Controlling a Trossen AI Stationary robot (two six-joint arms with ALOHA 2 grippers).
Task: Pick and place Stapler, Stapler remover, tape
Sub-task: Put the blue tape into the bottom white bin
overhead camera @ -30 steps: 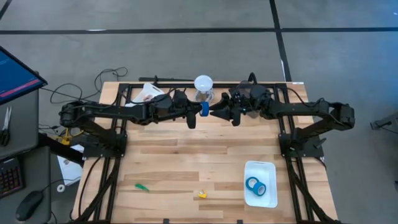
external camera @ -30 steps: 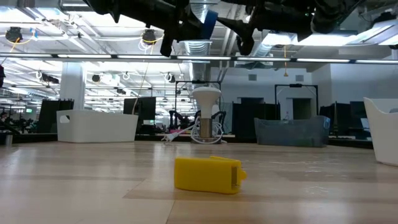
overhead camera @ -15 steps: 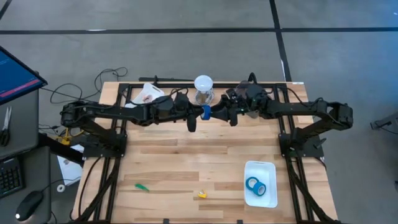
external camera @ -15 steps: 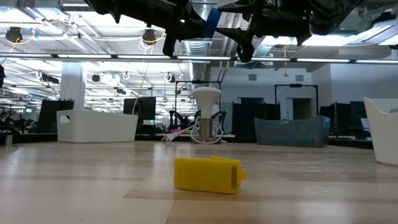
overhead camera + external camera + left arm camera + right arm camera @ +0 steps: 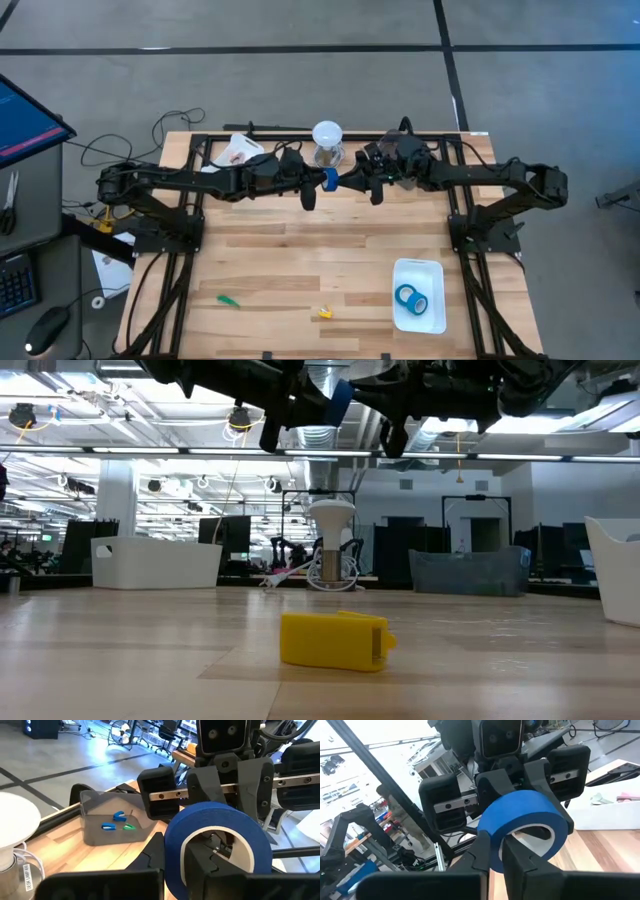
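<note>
Wooden counter [image 5: 300, 260] is holding two tapes in the white tray [image 5: 432, 272], while the left jaws [image 5: 322, 180] and right jaws [image 5: 345, 180] are both clamping a blue tape roll [image 5: 329, 179] between them, mid-handover.

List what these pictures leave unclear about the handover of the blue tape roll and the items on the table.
- Tape roll, high view: too small to tell which fingers bear its weight.
- Left gripper and right gripper: both pinch the roll's wall; which one carries it is unclear.
- Green piece, high view: too small to identify.
- Yellow piece, low view: far side hidden.
</note>
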